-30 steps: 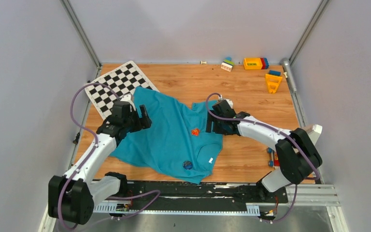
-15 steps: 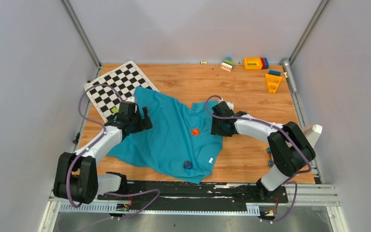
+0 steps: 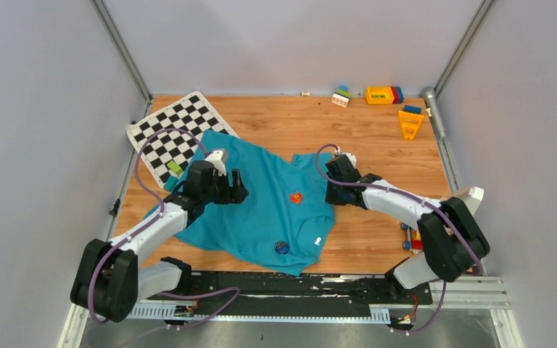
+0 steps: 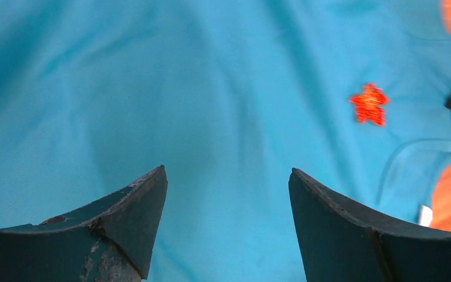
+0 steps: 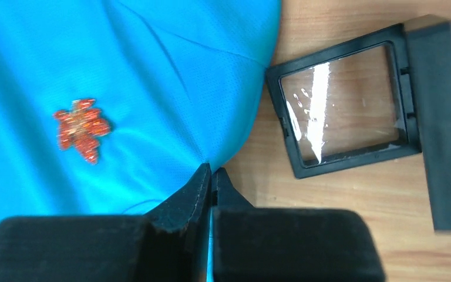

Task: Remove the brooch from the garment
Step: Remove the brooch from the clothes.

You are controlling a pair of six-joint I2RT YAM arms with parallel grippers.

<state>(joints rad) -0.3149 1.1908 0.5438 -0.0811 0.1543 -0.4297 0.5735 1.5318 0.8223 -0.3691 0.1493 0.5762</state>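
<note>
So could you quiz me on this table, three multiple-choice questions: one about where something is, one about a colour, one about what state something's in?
1. The brooch sits:
A. on the checkered mat
B. on the shirt
C. on the bare wood

2. The brooch is:
A. orange-red
B. green
C. white

3. The left gripper is:
A. shut on the brooch
B. shut on the mat
C. open, with nothing between its fingers

Answers:
1 B: both wrist views show it lying on teal fabric.
2 A: it stands out as a glittery orange-red shape against the teal.
3 C: the left wrist view shows a wide gap between the two fingers, with only shirt beneath and the brooch off to one side.
</note>
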